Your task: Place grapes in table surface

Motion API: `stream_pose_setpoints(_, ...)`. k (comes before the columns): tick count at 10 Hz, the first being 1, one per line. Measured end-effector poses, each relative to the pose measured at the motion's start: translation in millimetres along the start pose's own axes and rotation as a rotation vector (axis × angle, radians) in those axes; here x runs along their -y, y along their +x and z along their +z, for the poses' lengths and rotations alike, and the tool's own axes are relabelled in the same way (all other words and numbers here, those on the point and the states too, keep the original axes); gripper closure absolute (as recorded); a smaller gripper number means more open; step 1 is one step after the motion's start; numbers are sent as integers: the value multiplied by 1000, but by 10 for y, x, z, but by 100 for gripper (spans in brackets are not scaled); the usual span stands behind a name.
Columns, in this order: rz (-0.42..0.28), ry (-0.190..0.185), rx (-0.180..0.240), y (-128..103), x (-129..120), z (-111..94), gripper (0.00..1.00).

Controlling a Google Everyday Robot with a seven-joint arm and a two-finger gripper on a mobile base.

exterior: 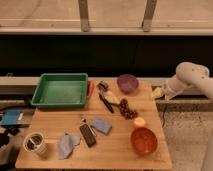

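One bent arm (192, 76) reaches from the right, jaws by the table surface (112, 147) edge, their state unclear.

No text, brand, number or sign can be read on anything here. The dark flat device (88, 135) near 6 o'clock on the table surface (115, 150) seems blank. The gripper (158, 93) hangs at 3 o'clock, just beyond the table's edge.

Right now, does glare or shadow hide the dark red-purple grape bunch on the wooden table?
Camera view: no; the grapes lie evenly lit, glare-free, on the table surface; the gripper, off the table's far right corner, is lit too.
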Motion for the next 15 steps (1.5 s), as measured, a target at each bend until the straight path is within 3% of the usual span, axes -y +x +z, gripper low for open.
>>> stream_pose_setpoints(15, 1, 0, -1, 5, 3, 12, 34)
